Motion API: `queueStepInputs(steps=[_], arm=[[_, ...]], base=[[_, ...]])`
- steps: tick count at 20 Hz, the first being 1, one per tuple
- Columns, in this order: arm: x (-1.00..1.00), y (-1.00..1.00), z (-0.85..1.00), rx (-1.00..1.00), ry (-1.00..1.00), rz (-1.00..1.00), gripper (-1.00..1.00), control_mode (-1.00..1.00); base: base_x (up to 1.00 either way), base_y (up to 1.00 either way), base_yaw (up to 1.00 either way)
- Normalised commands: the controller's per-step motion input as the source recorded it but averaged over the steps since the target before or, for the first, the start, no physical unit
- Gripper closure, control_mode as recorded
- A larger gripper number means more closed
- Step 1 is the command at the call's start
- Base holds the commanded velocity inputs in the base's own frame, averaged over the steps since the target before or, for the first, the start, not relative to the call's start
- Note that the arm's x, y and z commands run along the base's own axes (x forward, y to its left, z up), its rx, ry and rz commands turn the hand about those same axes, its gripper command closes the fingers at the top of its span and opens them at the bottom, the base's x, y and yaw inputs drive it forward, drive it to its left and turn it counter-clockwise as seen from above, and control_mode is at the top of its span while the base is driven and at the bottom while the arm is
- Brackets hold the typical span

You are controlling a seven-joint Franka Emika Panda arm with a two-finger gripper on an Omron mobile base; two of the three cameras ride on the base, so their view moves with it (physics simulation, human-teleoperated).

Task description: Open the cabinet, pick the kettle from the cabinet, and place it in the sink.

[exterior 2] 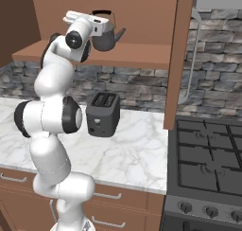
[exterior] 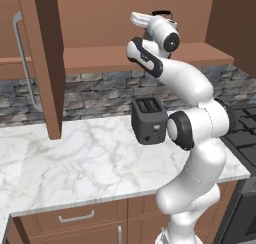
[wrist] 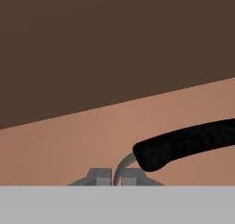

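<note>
From my station I find the cabinet open, its left door swung out toward me and its right door likewise standing out.

The kettle sits on the cabinet's shelf, high above the desk and the toaster below it. The spout points right in the right base view, and the black arched handle runs roughly left to right across the hand view.

The gripper is level with the kettle, at its handle side. The jaws are all but closed, pinched on the thin metal end of the handle where it meets the black grip.

I judge the lift must come outward, clear of the shelf.
</note>
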Motion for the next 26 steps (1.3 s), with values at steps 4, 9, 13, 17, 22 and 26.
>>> queueStepInputs(steps=[4,9,13,17,22,26], arm=[[-0.5,-0.01,0.09,-0.03,0.07,0.0,1.0,-1.0],[-0.63,-0.04,0.06,0.0,0.01,0.0,1.0,-1.0],[-0.69,-0.01,0.07,0.0,0.0,0.0,1.0,-1.0],[-0.73,-0.01,0.07,0.0,0.0,0.0,1.0,-1.0],[-0.72,0.0,0.06,-0.04,0.0,-0.07,1.0,-1.0],[-0.71,0.0,0.05,-0.04,0.0,-0.08,1.0,-1.0]], base=[[0.0,0.0,0.0],[0.0,0.0,0.0],[0.0,0.0,0.0],[0.0,0.0,0.0],[0.0,0.0,0.0],[0.0,0.0,0.0]])
